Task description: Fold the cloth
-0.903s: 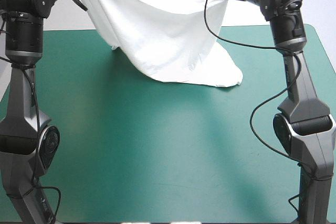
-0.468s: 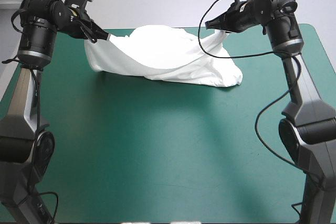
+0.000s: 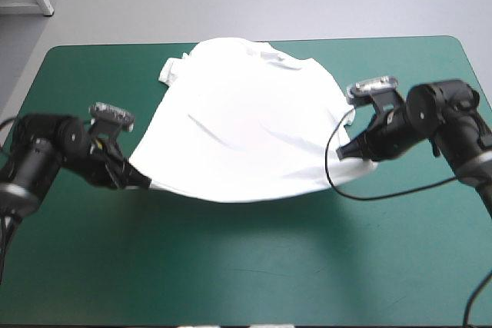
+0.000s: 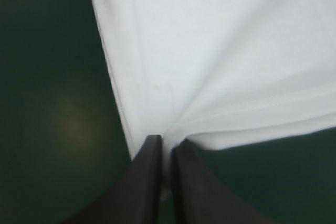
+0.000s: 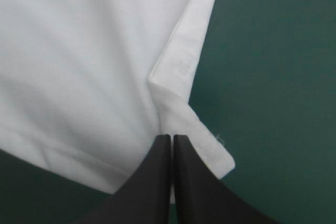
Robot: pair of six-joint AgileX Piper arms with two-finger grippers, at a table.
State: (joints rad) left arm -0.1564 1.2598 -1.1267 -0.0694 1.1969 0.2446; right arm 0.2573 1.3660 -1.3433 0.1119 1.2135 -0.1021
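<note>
While the white short-sleeved fabric T-shirt (image 3: 246, 128) lies with only its far part on the teal-green table cover (image 3: 231, 266), two black fin-fingered grippers hold up its near hem. The left gripper (image 3: 144, 183) holds the shirt's left corner and the right gripper (image 3: 342, 154) its right corner, with the fingers all but closed on cloth.

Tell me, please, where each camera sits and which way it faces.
High view: above and behind the robot, looking forward and down at the table and the spread T-shirt; the left gripper and right gripper show at its near corners.
Left wrist view: above the left wrist, looking along the left gripper at a pinched T-shirt corner; that gripper shows.
Right wrist view: above the right wrist, likewise; the right gripper shows.
Shared: each pinched corner also shows in the high view.
</note>
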